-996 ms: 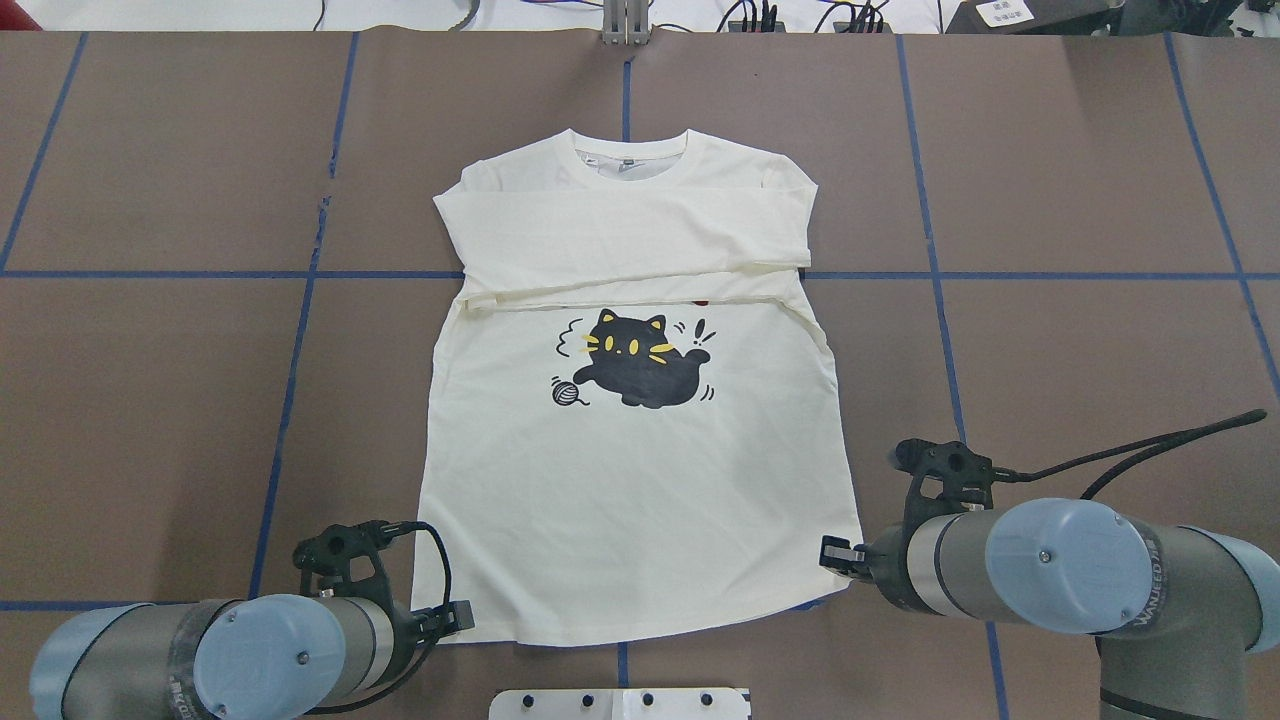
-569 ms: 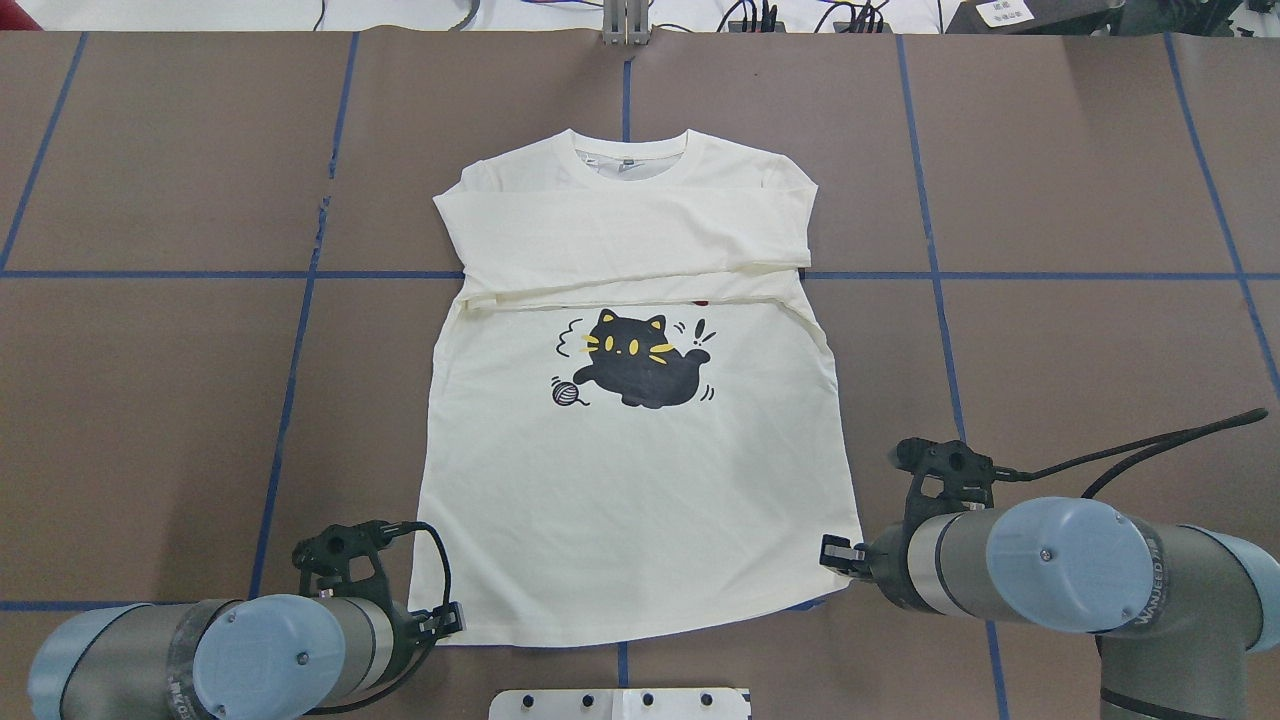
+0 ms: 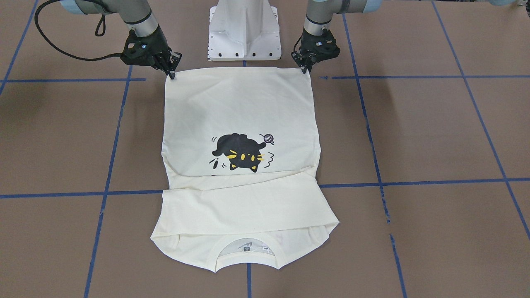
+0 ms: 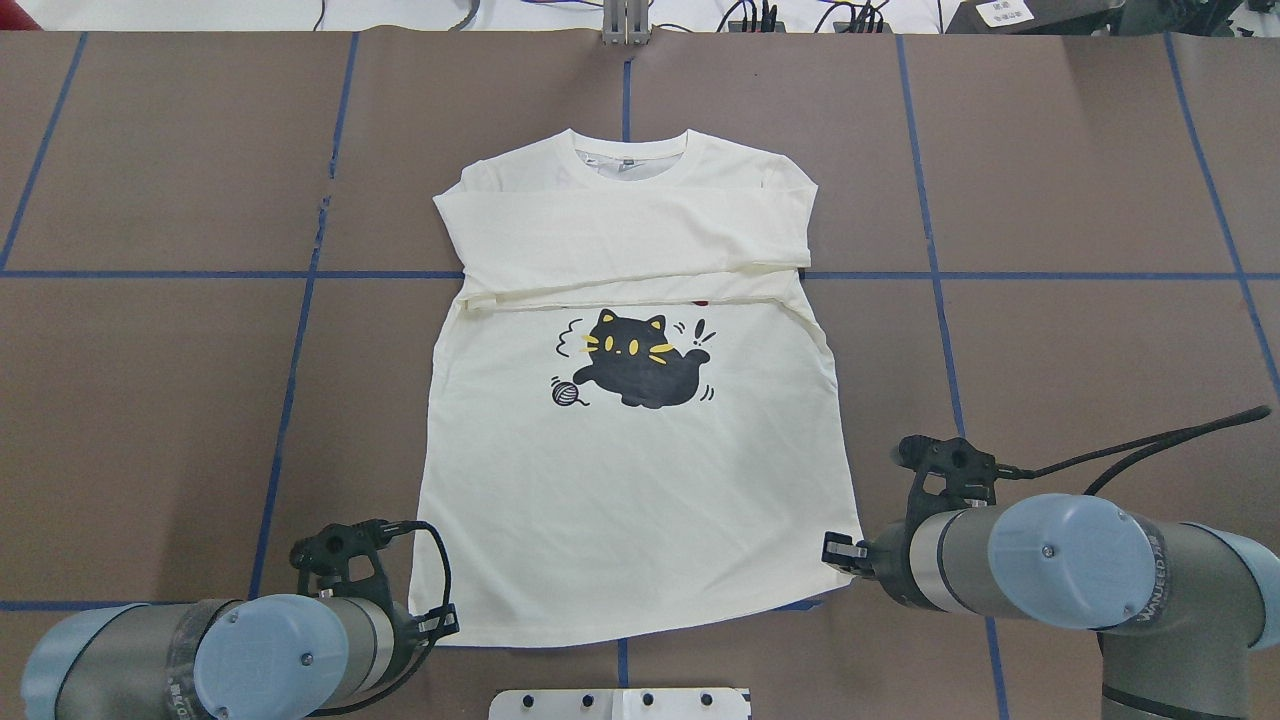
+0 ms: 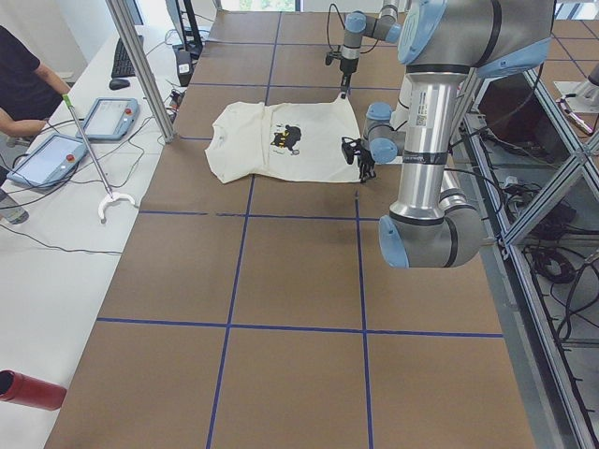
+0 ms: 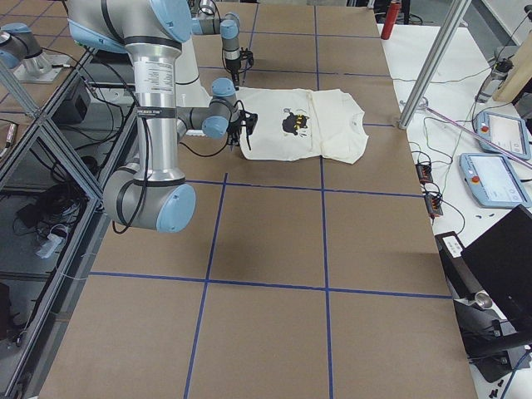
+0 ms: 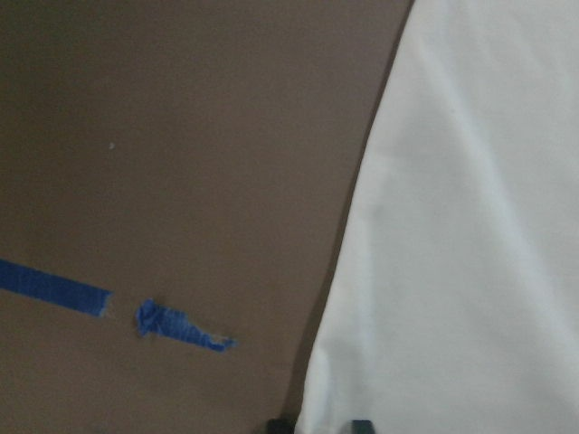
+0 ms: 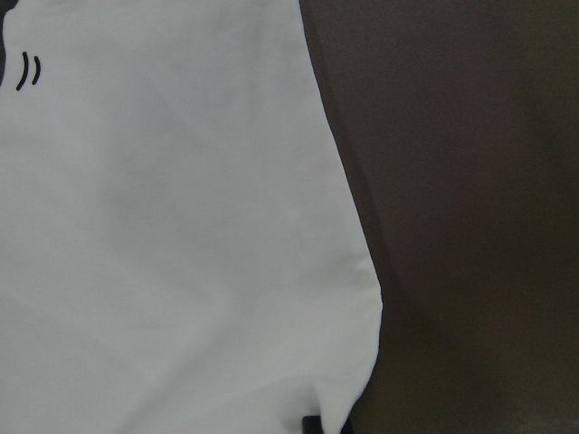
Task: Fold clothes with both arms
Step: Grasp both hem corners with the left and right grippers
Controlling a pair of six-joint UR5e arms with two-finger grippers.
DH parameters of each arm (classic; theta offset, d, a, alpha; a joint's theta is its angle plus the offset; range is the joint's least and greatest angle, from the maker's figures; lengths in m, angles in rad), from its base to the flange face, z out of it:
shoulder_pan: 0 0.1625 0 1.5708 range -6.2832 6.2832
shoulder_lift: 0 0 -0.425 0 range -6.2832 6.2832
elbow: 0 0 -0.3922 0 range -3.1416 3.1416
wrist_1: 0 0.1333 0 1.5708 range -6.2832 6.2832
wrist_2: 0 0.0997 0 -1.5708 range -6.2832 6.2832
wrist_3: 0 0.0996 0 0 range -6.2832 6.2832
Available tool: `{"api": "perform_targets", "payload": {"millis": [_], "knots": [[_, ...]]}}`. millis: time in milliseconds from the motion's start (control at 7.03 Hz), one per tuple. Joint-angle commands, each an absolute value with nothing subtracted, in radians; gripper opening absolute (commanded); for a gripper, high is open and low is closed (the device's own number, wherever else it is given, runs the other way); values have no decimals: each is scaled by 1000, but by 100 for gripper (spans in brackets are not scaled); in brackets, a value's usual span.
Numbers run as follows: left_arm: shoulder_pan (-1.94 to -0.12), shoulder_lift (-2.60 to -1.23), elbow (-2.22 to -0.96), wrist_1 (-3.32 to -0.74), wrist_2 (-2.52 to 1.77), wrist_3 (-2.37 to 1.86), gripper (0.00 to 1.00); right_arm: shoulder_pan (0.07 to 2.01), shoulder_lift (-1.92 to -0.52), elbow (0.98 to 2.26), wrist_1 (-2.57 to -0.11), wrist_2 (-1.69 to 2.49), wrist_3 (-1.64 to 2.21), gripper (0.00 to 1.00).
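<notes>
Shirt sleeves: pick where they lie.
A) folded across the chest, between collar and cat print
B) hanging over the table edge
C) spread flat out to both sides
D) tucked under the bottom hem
A: on the shirt, the sleeves lie folded across the chest as a band below the collar and just above the cat print.
</notes>
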State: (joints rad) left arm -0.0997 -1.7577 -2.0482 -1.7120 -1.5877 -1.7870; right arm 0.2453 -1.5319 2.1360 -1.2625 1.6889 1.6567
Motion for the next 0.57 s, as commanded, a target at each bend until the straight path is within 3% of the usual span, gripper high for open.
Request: {"api": "perform_targets", "payload": {"millis": [0,142,427], "knots": [[-100,-1758,-2049,-1710,-1588,-1787,5,245,-1534,2135,-1262,1689,1657,0],[-103,-1758,-2060,-1710,-1588,-1783,0,253,-1537,2138,-1262,1693,1657,0],[-114,-1721,-2188,-1710,-1591,-1755,0,275,-1546,2177,-1262,1730,1651,0]]}}
